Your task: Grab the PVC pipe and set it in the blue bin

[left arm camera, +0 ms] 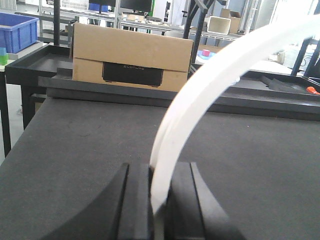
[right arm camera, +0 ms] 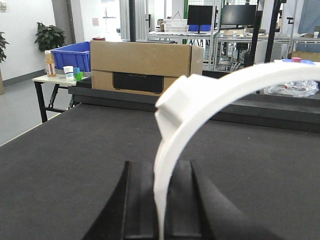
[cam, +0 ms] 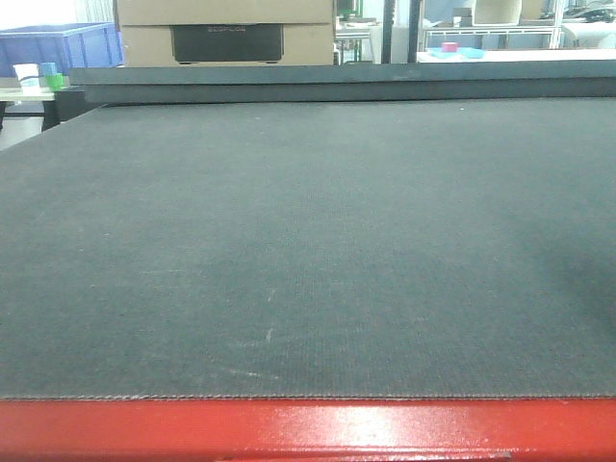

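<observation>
- The blue bin (right arm camera: pixel 75 56) stands off the table's far left corner, beside a low side table. Its rim faces up, but no view shows its inside.
- On that side table an orange bottle (right arm camera: pixel 50 62), a white cup (right arm camera: pixel 68 72) and a small green block (right arm camera: pixel 78 75) stand close together, just in front of the bin.
- A closed cardboard box (left arm camera: pixel 130 50) with a dark panel on its front sits on a raised black ledge (left arm camera: pixel 100 85) along the table's far edge. The flaps are shut, so its contents are hidden.
- The left gripper (left arm camera: pixel 159 175) has its fingers clamped on a PVC pipe (left arm camera: pixel 220 67), a white curved length that rises from the jaws and arcs up to the right, off the table.
- The right gripper (right arm camera: pixel 162 170) is likewise clamped on white curved pipe, which has a thicker collar (right arm camera: pixel 175 102) higher up, where it bends into the arc. I cannot tell whether both hold the same piece.
- The dark mat (cam: pixel 308 241) runs wide and flat from the red front edge (cam: pixel 308 428) back to the ledge.
- The mat's left edge drops to open floor, with the bin and side table beyond it.
- Shelving and benches stand behind the box, well apart from the mat.
</observation>
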Controlling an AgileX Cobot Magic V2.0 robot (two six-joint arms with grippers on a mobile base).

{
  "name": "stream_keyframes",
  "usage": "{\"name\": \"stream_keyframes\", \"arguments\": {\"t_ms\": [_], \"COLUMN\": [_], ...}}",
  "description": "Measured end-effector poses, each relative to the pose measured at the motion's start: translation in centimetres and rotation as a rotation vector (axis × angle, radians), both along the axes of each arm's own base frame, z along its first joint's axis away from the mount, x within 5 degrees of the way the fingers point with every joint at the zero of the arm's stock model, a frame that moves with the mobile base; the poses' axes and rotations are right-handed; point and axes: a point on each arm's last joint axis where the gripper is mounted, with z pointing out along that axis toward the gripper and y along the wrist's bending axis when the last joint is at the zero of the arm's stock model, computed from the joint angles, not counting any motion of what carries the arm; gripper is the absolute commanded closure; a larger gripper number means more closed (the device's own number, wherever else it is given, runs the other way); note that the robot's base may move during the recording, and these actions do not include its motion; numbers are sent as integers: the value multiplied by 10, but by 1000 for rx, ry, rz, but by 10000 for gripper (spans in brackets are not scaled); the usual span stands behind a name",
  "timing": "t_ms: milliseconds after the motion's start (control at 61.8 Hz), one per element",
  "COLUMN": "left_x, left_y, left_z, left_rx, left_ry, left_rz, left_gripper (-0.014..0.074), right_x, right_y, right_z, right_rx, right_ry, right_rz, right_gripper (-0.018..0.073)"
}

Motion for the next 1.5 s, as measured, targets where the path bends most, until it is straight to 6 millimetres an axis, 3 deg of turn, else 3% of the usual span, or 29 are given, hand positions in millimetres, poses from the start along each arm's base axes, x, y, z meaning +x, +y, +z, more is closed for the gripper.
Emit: {"name": "stream_keyframes", "arguments": {"t_ms": [1504], "left_x": [-1], "left_y": [0], "left_z": [0], "left_rx": [0], "left_ry": [-2], "left_rz": [0], "left_gripper": [707], "right_x": [0], "right_y": [0], "right_z": [0], "right_rx": [-1], "right_ry": [2], "right_rz": [0], "right_gripper": [727]}}
